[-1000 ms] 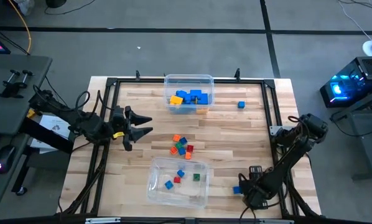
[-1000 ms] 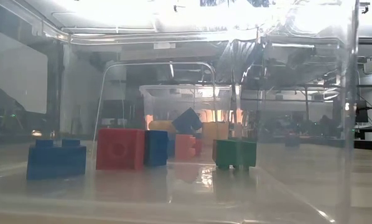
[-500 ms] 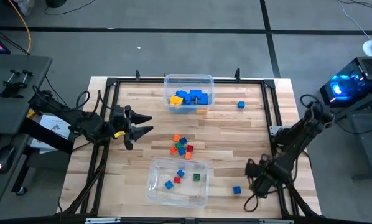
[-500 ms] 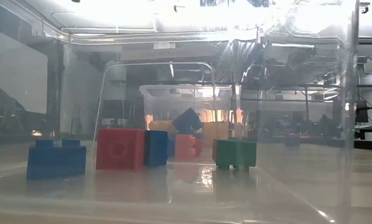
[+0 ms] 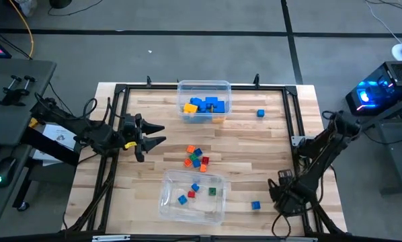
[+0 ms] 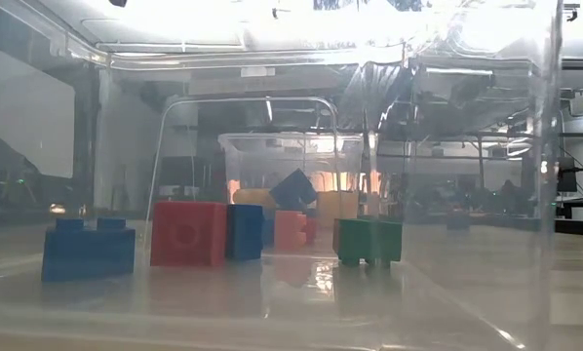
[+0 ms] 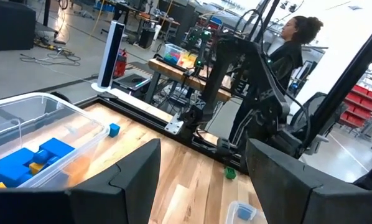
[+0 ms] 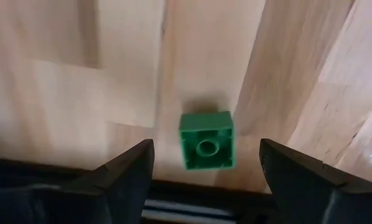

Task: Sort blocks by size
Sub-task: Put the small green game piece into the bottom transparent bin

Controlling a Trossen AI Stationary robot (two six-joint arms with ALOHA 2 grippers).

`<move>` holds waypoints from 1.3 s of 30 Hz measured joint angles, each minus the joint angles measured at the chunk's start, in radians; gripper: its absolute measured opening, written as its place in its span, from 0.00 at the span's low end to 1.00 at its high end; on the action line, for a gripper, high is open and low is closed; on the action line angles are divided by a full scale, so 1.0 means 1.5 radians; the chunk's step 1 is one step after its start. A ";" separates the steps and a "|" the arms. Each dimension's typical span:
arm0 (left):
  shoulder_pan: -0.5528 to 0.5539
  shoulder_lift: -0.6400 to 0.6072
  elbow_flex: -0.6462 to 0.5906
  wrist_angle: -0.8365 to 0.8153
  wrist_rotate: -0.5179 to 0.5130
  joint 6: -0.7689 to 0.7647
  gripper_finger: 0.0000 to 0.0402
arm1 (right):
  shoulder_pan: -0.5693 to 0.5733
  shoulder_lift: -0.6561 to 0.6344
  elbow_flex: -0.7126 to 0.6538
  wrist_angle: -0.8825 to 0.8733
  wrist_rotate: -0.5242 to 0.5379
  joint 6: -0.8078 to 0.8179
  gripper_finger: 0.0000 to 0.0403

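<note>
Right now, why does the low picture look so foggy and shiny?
In the low view, the camera looks through the clear plastic bin; bright overhead light glares across the top, and the small red toy brick mirrors faintly on the glossy floor. The high view stays evenly lit.

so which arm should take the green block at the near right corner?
Right. Its gripper hangs directly over the green block, jaws open with the block between them. The left gripper waits at the table's far left edge, jaws open, well away from it.

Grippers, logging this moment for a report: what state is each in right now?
Left gripper: open, empty, hovering at the table's left side.
Right gripper: open, empty, above a small green plastic block.
</note>
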 joint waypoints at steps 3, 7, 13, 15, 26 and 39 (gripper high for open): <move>0.000 0.000 0.000 -0.006 0.000 0.000 0.55 | 0.000 0.035 0.000 -0.003 0.000 -0.012 0.71; 0.000 0.000 0.000 -0.013 0.000 -0.009 0.55 | 0.002 0.069 0.000 -0.001 -0.011 -0.010 0.71; 0.000 0.000 0.000 -0.015 -0.006 -0.018 0.55 | 0.013 0.096 -0.009 0.025 -0.018 -0.005 0.71; 0.000 0.000 0.000 -0.015 -0.006 -0.018 0.55 | 0.015 0.095 -0.020 0.041 -0.026 0.012 0.71; 0.000 0.000 0.000 -0.017 -0.006 -0.029 0.55 | -0.017 0.099 0.006 -0.020 -0.033 0.036 0.33; 0.016 0.000 0.000 -0.020 0.028 0.021 0.55 | -0.178 -0.007 0.305 -0.150 0.330 0.122 0.33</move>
